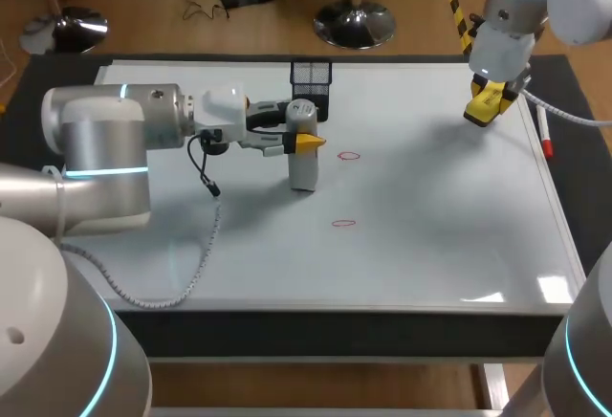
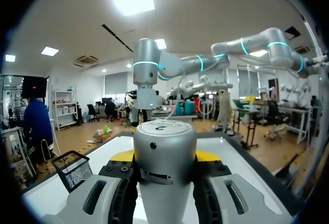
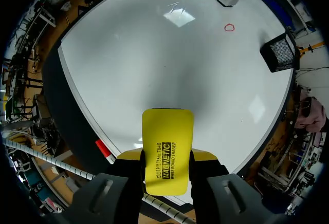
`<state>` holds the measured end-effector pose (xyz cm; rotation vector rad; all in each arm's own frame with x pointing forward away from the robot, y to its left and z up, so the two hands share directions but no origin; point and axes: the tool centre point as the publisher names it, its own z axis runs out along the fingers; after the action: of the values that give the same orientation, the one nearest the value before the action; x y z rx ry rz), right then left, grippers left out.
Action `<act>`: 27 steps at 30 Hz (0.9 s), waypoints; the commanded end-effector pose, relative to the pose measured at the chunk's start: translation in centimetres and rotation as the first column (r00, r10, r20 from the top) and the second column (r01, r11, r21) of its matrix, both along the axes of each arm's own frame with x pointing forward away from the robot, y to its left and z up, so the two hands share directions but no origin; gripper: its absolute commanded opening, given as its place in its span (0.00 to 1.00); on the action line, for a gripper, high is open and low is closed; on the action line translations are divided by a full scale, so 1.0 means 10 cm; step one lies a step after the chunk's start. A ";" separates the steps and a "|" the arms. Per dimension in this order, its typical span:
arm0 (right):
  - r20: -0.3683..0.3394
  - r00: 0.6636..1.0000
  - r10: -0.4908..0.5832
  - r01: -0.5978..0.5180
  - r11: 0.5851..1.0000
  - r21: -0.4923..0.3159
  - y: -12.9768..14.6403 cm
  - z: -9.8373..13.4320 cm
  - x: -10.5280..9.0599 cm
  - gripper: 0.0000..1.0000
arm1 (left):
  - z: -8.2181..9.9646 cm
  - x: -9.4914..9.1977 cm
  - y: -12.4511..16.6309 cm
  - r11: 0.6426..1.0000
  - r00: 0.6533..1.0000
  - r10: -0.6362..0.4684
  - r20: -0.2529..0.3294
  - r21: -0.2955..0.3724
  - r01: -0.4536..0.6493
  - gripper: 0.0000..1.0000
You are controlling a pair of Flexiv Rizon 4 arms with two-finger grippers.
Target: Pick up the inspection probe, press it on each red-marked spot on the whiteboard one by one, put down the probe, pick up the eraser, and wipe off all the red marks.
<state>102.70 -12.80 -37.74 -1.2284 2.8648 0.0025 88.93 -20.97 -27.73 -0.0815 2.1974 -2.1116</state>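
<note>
Whiteboard (image 1: 430, 245) open along near edge and toward right edge. Obstructions: probe (image 1: 303, 164) upright mid-board, left arm (image 1: 105, 140) spanning left side, mesh basket (image 1: 311, 76) at far edge.

A: What colour is the probe (image 1: 303, 168)?
B: Plain silver-grey. The eraser (image 3: 167, 152) is bright yellow with black lettering.
A: And the whiteboard (image 1: 430, 245)?
B: White, with two thin red rings (image 1: 349, 156). The basket (image 1: 311, 77) is black mesh.
A: The left arm (image 1: 96, 140)?
B: Silver with a cyan band, and the left gripper (image 1: 306, 142) has yellow tips.
</note>
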 end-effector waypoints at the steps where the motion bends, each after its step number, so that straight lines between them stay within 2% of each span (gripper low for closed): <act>1: 0.000 1.000 0.002 -0.002 1.000 -0.003 -0.01 0.01 0.00 0.00 | 0.01 -0.01 0.01 1.000 1.000 0.001 -0.002 0.002 -0.001 0.00; 9: 0.000 1.000 0.002 -0.002 1.000 -0.003 -0.01 0.01 0.00 0.00 | 0.03 -0.01 0.01 1.000 1.000 0.003 0.003 -0.003 -0.003 0.00; 16: 0.000 1.000 0.002 -0.002 1.000 -0.003 -0.01 0.01 0.00 0.00 | 0.13 -0.06 0.11 0.999 0.999 0.031 0.011 -0.007 -0.031 0.00; 23: 0.000 1.000 0.002 -0.002 1.000 -0.003 -0.01 0.01 0.00 0.00 | 0.23 -0.16 0.37 0.990 0.991 0.137 -0.001 0.014 -0.137 0.00; 27: 0.000 1.000 0.002 -0.002 1.000 -0.003 -0.01 0.01 0.00 0.00 | 0.27 -0.26 0.56 0.981 0.981 0.195 0.012 0.017 -0.195 0.00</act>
<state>102.70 -12.80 -37.74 -1.2285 2.8647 0.0025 88.48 -17.10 -26.22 -0.1967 2.1522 -2.0363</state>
